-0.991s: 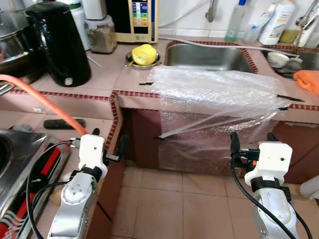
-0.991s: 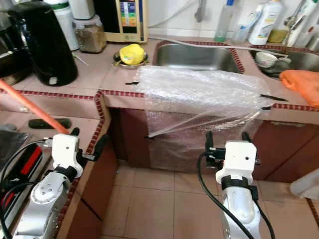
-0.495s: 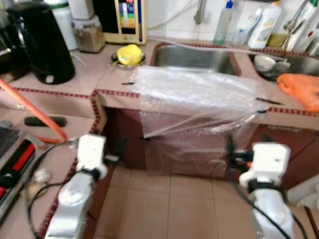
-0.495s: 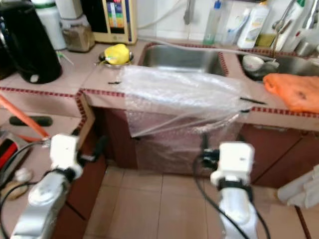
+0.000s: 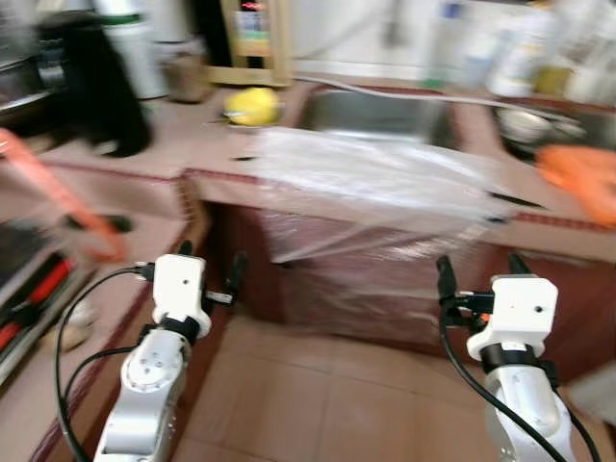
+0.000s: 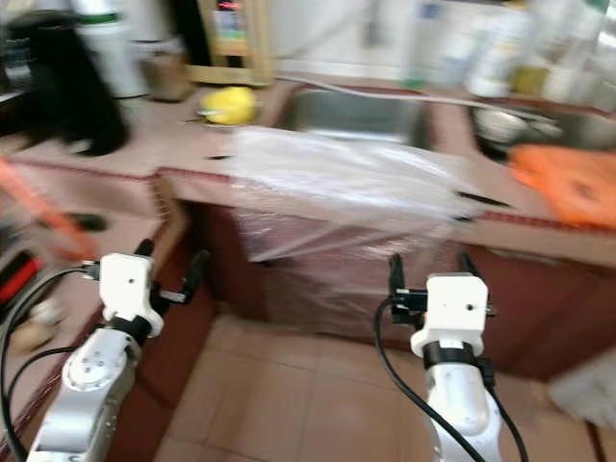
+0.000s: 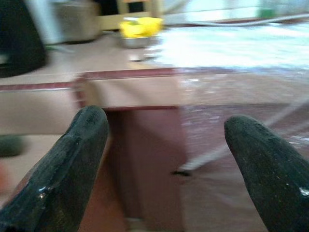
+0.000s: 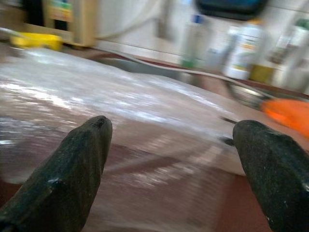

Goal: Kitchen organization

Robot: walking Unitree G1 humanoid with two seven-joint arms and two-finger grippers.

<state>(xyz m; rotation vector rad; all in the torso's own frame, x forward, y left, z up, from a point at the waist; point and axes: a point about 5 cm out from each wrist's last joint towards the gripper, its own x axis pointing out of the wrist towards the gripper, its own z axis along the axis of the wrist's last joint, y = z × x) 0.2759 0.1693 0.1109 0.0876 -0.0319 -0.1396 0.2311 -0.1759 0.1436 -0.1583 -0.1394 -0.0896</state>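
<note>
A tiled kitchen counter (image 5: 202,144) runs across in front of me, with a steel sink (image 5: 375,111) set into it. A sheet of bubble wrap (image 5: 375,183) is taped over the counter's front edge and hangs down the cabinet. A yellow object (image 5: 252,104) rests in a small bowl beside the sink. My left gripper (image 5: 210,265) is open and holds nothing, by the corner of the lower counter. My right gripper (image 5: 478,269) is open too, in front of the hanging wrap. The picture is blurred.
A black kettle (image 5: 101,91) and jars stand at the back left. An orange hose (image 5: 58,192) crosses the lower left counter by a stove (image 5: 29,298). An orange cloth (image 5: 577,168) lies at the right, bottles (image 5: 510,58) behind it. Tiled floor (image 5: 327,395) lies below.
The whole picture has shifted and blurred, so the camera has moved. Both arms have moved and turned a little with their grippers open.
</note>
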